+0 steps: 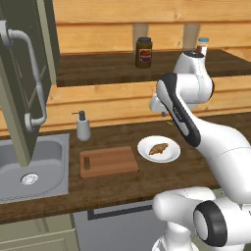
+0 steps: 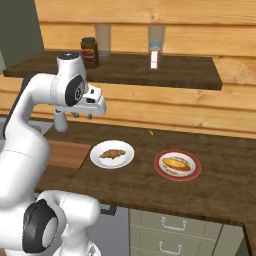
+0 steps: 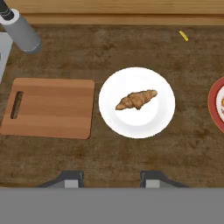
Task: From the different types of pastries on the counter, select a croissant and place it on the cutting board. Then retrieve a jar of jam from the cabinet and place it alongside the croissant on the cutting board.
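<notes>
A small ridged croissant lies on a white plate on the dark wood counter. Left of the plate lies the reddish-brown cutting board, bare, its slot handle at the far left end. My gripper hangs open high above the counter, over the plate's near edge, with nothing between its fingers; the right base view has it above the board's right end. A smooth oblong bun sits on a red-rimmed plate further right. An olive cabinet door stands open at left. The jar of jam is on the shelf.
A grey soap dispenser stands behind the board, beside the steel sink. On the wooden shelf above are a tall brown jar with a black lid and a small white bottle. My own arm crosses the counter's right part.
</notes>
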Robot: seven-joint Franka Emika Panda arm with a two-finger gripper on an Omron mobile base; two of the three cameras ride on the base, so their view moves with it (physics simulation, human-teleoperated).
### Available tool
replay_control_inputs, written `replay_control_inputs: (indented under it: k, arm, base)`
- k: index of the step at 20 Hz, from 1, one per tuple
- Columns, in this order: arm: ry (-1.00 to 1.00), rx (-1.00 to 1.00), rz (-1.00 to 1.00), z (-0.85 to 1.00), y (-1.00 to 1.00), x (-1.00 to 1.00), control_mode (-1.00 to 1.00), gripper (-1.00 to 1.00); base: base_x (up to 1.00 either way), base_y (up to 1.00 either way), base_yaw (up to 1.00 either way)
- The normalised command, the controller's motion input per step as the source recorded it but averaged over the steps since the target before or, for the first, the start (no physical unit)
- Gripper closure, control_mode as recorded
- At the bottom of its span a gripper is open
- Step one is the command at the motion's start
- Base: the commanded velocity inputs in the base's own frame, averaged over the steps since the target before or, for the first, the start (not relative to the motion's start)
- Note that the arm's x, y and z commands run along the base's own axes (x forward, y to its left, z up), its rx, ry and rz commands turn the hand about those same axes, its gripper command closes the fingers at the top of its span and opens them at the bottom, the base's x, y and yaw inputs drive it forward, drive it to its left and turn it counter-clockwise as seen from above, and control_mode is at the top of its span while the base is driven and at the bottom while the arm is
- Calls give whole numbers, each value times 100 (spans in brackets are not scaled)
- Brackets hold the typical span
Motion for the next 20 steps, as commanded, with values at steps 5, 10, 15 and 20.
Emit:
replay_control_inputs:
  k: [5,10,15,20]
  arm:
    - [-2,0,0,-5,0,-9,-100,-100]
    - [0,0,-5,-76,0,-43,-100,-100]
    - [8,0,-29,-97,-20,-20,-100,-100]
    - [14,0,-38,-96,-38,-1,-100,-100]
  base:
    - [0,0,0]
    - [0,0,0]
    - [0,0,0]
    - [0,0,0]
